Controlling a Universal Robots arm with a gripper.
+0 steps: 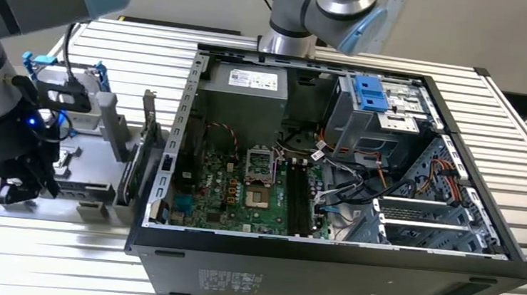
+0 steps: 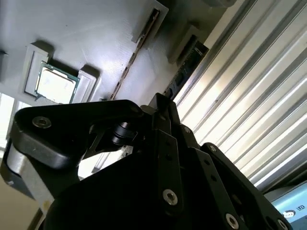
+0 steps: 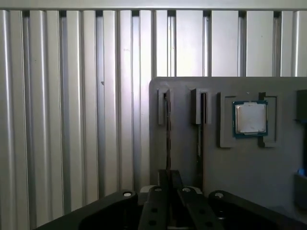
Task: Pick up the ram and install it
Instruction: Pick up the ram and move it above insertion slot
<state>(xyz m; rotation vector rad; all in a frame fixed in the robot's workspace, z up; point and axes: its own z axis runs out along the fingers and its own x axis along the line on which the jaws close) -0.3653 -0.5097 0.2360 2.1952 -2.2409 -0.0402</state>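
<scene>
The ram is a thin dark stick standing on edge in a slot of the grey parts tray; it also appears in the second wrist view. My gripper is low over the tray at the exterior view's left. Its black fingers are pressed together around the near end of the stick. The ram still sits in its slot. A second similar stick stands in the neighbouring slot.
A processor chip lies in a tray recess beside the slots. The tray also carries an upright card and a blue-framed drive. The open computer case with its motherboard is at the exterior view's right.
</scene>
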